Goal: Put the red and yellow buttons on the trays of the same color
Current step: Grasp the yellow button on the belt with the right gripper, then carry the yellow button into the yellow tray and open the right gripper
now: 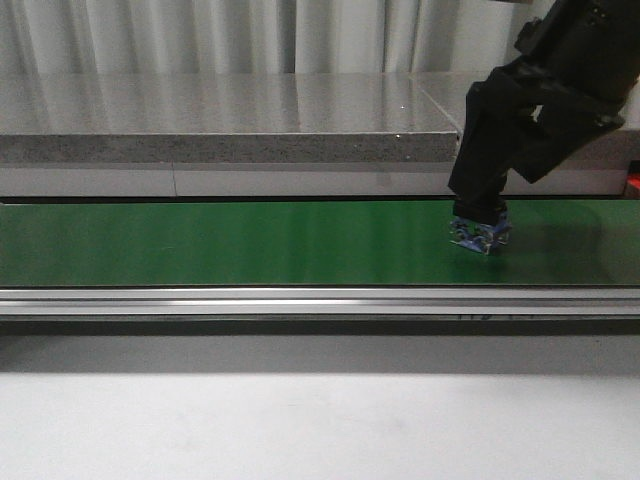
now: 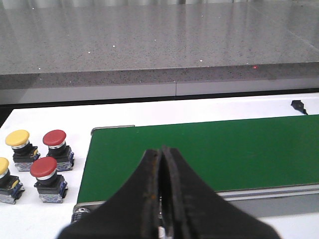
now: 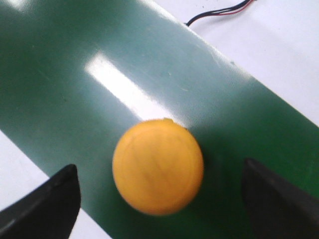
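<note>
Left gripper [image 2: 162, 199] jaws together, idle near belt's [image 2: 209, 149] left end. Right gripper [image 3: 159, 199] jaws apart, straddling yellow button [image 3: 158, 166] by belt's right end. Button rigid, light; smooth cap likely slippery, grip blocky base

The left tool [image 2: 162, 199], fingers pressed together, hangs over the green belt's [image 2: 209, 154] near edge; beside the belt's end stand two red buttons [image 2: 50, 158] and two yellow buttons [image 2: 15, 149].
</note>
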Available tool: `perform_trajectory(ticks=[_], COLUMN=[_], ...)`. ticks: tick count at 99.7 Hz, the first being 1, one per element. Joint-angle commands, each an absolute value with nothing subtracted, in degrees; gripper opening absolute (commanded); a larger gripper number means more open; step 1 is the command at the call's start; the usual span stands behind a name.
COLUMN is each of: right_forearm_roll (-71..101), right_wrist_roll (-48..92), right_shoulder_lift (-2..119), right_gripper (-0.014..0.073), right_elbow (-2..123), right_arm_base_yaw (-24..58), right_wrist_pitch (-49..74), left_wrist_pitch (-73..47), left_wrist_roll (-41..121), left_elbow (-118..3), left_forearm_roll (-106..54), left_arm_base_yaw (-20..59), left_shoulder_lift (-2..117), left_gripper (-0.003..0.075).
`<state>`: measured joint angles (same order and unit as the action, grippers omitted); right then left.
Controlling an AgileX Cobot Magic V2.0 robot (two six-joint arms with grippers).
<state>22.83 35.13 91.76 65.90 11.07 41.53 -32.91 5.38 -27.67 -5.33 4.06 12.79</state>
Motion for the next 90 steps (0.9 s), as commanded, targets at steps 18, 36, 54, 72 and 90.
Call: perform_trajectory(ticks=[18,36,54,72,90], right_forearm_roll=[24.21,24.21,24.21,24.21,24.16], right_wrist_roll=[35.67,35.43,32.46,31.42,28.91], right_shoulder_lift=[90.98,90.91,88.26,81.87,75.67], right_gripper=[0.0375,0.0134,0.0109,0.0109,0.0109], right_elbow=[67.68,67.68,67.74,67.74,67.68], right_arm_base_yaw=[11.30,11.18,9.08,1.27,-12.85], right_wrist_pitch=[36.23,36.55,38.02,41.27,43.45], left_wrist_pitch=[-28.67,-28.67,-28.67,-28.67,-28.67], left_wrist_roll=[4.76,4.76,4.76,4.76,4.76], left_elbow=[-29.08,-29.08,-29.08,-29.08,-29.08], left_forearm_roll=[-5.98,-5.98,-5.98,-5.98,-5.98], left_arm_base_yaw=[4.54,4.54,4.54,4.54,4.54], left_shoulder_lift=[13.32,13.32,13.32,13.32,13.32], left_gripper=[-0.0019,-0.0019,-0.0019,-0.0019,-0.0019])
